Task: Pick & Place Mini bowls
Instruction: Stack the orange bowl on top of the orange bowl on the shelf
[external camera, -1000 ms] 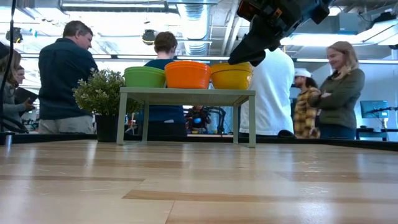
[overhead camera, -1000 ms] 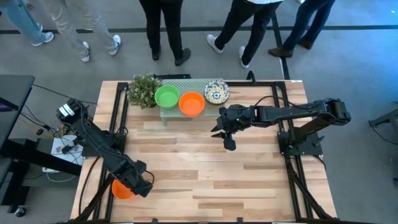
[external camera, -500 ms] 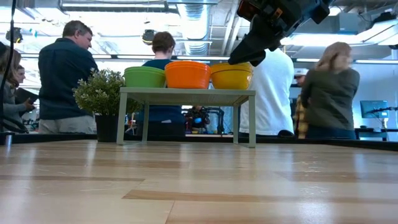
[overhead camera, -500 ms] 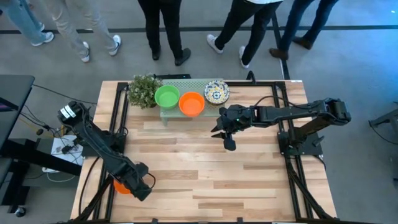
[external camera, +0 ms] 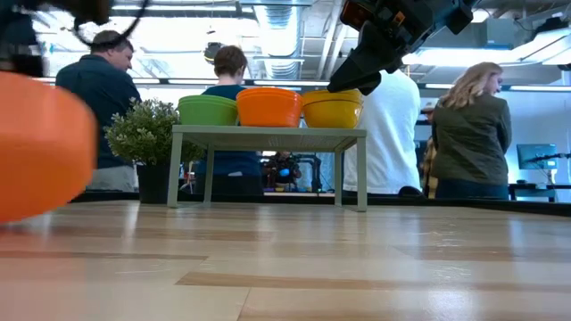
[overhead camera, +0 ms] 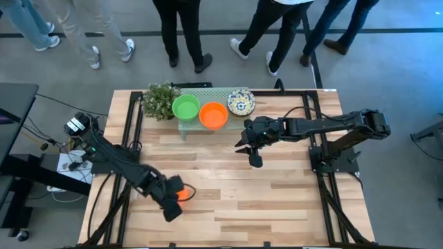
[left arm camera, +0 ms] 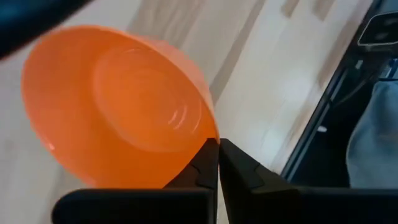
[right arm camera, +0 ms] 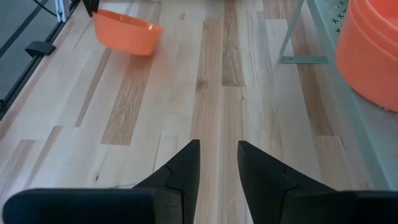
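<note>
Left gripper (overhead camera: 174,200) pinches an orange bowl (overhead camera: 183,194) at seven o'clock on the wooden table (overhead camera: 277,194); right gripper (overhead camera: 253,156) hangs spread near centre. Stand (overhead camera: 208,93), plant (overhead camera: 160,99) at twelve, people beyond

Plain orange-red mini bowl (left arm camera: 118,106) pinched by its rim between the left fingers (left arm camera: 205,165), green bowl (overhead camera: 185,107), orange bowl (overhead camera: 213,115), floral bowl (overhead camera: 241,102) in a row beyond the right fingers (right arm camera: 186,163)

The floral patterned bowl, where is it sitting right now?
In the high view the floral bowl sits at the right end of the pale green stand at the table's far edge, beside the orange bowl.
</note>
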Controlling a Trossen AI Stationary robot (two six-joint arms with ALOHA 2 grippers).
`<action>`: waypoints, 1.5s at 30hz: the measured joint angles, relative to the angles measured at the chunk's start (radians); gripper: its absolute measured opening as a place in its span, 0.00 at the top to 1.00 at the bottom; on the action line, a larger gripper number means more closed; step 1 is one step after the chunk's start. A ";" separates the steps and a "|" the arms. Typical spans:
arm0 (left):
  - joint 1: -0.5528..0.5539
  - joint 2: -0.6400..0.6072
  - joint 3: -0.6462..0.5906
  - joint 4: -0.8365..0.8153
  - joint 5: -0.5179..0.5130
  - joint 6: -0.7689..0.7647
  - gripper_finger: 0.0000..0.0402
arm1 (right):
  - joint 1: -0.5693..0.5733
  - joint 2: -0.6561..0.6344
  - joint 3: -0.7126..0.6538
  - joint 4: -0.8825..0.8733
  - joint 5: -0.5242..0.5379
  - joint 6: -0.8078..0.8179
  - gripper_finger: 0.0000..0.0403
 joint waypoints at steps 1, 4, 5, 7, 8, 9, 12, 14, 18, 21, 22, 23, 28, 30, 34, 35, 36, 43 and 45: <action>0.018 0.000 0.009 -0.006 0.000 0.037 0.99 | 0.000 0.000 0.000 0.000 0.000 0.000 0.74; 0.067 0.000 0.034 -0.004 0.000 0.163 0.99 | 0.000 0.000 0.000 -0.003 0.000 0.000 0.74; 0.083 0.000 0.039 -0.004 0.000 0.207 0.99 | 0.000 0.000 0.000 -0.003 0.000 0.000 0.74; 0.113 0.000 0.051 -0.011 0.000 0.303 0.99 | 0.000 0.000 0.000 -0.003 0.000 0.000 0.74; 0.127 0.000 0.060 -0.011 0.000 0.353 0.99 | 0.000 0.000 0.000 -0.003 0.000 0.000 0.74; 0.141 0.000 0.070 -0.010 0.001 0.409 0.99 | 0.000 0.000 0.000 -0.003 0.000 0.000 0.74; 0.175 0.000 0.115 -0.048 -0.024 0.588 0.99 | 0.000 0.000 0.000 -0.003 0.000 0.000 0.74; 0.196 0.000 0.161 -0.114 -0.066 0.697 0.99 | 0.000 0.000 0.000 -0.003 0.000 0.000 0.74; 0.244 -0.001 0.266 -0.256 -0.162 0.900 0.99 | 0.000 0.000 0.000 -0.003 0.000 0.000 0.74; 0.305 -0.001 0.328 -0.298 -0.177 1.065 0.99 | 0.000 0.000 0.000 -0.003 0.000 0.000 0.74; 0.330 -0.001 0.344 -0.303 -0.177 1.114 0.99 | 0.000 0.000 0.000 -0.003 0.000 0.000 0.74; 0.354 -0.001 0.359 -0.307 -0.177 1.162 0.99 | 0.000 0.000 0.000 -0.003 0.000 0.000 0.74; 0.483 -0.001 0.433 -0.372 -0.185 1.363 0.99 | 0.000 0.000 0.000 -0.003 0.000 0.000 0.74; 0.522 -0.001 0.458 -0.375 -0.202 1.440 0.99 | 0.000 0.000 0.000 -0.008 0.000 0.000 0.74; 0.555 -0.001 0.507 -0.375 -0.221 1.549 0.99 | 0.000 0.000 0.000 -0.016 0.000 0.000 0.74; 0.556 -0.001 0.520 -0.375 -0.222 1.552 0.99 | 0.000 0.000 0.000 -0.018 0.000 0.000 0.74; 0.554 -0.001 0.533 -0.375 -0.221 1.553 0.99 | 0.000 0.000 0.000 -0.020 0.000 0.000 0.74; 0.555 -0.002 0.586 -0.374 -0.307 1.684 0.99 | 0.000 0.000 0.000 -0.021 0.000 0.000 0.74; 0.595 -0.001 0.583 -0.374 -0.308 1.715 0.99 | 0.000 0.000 0.000 -0.021 0.000 0.000 0.74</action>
